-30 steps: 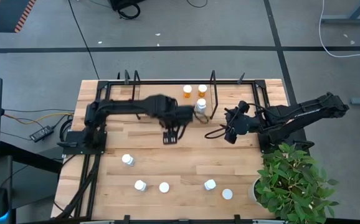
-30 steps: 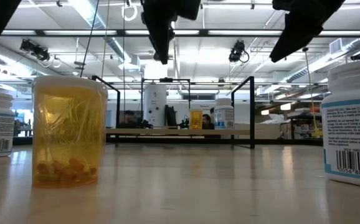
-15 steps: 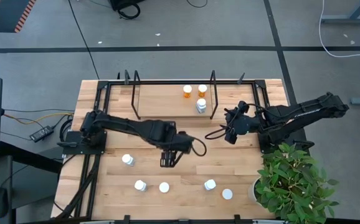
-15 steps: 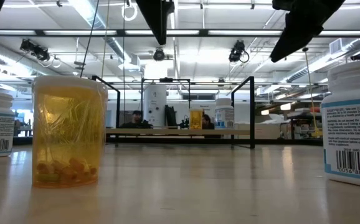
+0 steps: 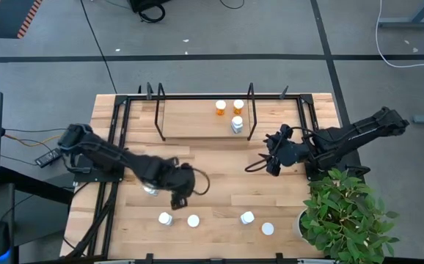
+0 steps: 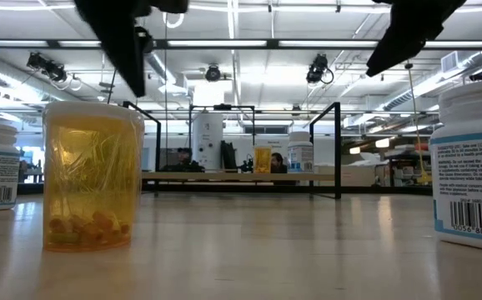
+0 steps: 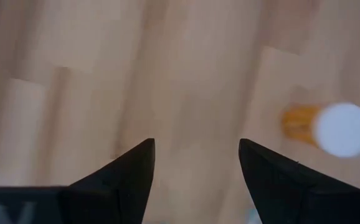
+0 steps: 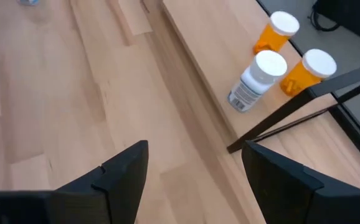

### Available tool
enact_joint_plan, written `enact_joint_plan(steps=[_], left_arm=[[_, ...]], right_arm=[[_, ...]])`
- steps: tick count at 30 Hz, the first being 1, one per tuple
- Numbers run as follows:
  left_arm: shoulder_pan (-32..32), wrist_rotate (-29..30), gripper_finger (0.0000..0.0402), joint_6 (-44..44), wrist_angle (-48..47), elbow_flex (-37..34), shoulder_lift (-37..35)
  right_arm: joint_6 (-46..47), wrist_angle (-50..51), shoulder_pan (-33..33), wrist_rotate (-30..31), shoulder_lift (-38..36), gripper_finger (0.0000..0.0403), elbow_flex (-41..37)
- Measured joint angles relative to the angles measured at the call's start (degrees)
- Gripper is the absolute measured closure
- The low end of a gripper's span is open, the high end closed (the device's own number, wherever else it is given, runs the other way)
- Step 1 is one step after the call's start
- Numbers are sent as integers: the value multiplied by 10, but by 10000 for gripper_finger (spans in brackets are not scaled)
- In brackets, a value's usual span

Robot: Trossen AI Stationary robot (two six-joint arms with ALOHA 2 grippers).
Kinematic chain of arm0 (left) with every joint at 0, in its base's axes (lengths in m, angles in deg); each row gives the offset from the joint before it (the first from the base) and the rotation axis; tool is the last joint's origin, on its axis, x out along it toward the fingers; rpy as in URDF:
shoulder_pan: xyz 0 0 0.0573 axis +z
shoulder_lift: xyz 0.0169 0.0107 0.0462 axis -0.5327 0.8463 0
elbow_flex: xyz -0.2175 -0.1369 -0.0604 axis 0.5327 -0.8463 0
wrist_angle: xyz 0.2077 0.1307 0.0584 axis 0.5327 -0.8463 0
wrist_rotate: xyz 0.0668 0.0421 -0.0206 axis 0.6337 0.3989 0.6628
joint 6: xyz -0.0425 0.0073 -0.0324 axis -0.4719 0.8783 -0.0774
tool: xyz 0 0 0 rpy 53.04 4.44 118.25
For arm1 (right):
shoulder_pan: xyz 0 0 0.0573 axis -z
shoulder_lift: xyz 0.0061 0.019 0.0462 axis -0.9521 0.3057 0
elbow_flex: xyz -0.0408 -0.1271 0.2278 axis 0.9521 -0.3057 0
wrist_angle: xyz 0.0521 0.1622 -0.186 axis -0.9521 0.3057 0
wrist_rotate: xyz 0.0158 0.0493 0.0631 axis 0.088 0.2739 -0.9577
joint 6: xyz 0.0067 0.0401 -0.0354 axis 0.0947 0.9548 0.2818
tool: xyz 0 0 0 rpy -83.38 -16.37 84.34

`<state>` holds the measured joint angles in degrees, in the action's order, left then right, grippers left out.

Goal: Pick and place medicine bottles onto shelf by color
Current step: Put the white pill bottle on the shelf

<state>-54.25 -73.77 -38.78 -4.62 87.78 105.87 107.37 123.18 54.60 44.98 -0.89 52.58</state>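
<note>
**High view first: reach for a loose bottle in hand, three of eight shelved**

High view. Shelf (image 5: 190, 121): one. Medicine bottles: eight, counted by their white caps.
- Three stood on the shelf, toward its right-hand upright: a first orange bottle (image 5: 220, 108), a second orange bottle (image 5: 238, 105) and one white bottle (image 5: 236, 125) just beside them.
- Five loose bottles (image 5: 193, 220) stood on the table (image 5: 285, 198), well apart from the shelf on its near side. One was partly under the left arm.
- The left gripper (image 5: 179, 194) hung over that loose group.
- The right gripper (image 5: 273, 158) waited near the shelf's right end.

Low view. Three loose bottles showed in front of the shelf: one pill-filled orange bottle (image 6: 88, 179) and a labelled white bottle (image 6: 473, 167), with another white one at the opposite edge.

Left wrist view. The left gripper's fingers were spread with nothing between them. A capped orange bottle (image 7: 329, 127) lay off to one side of them, not yet lined up.

Right wrist view. The right gripper's fingers were spread and empty, facing the three shelved bottles.

Step judged: reaching for the next loose bottle, with five left to place. The next move would call for three things:
- centring the spread fingers over one cap;
- lowering and closing on the body;
- carrying the bottle to the shelf beside its own colour.
</note>
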Motion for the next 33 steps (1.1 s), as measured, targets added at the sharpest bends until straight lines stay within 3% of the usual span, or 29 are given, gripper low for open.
enact_joint_plan(steps=[4,14,33], left_arm=[[-49,-3,165,-31,52,-30,-8],[-143,-4,154,-70,18,-27,3],[-192,-50,98,-76,4,-30,12]], right_arm=[[2,-13,-2,0,0,136,0],[4,-35,-2,-7,2,136,0],[40,-34,-2,-36,2,136,0]])
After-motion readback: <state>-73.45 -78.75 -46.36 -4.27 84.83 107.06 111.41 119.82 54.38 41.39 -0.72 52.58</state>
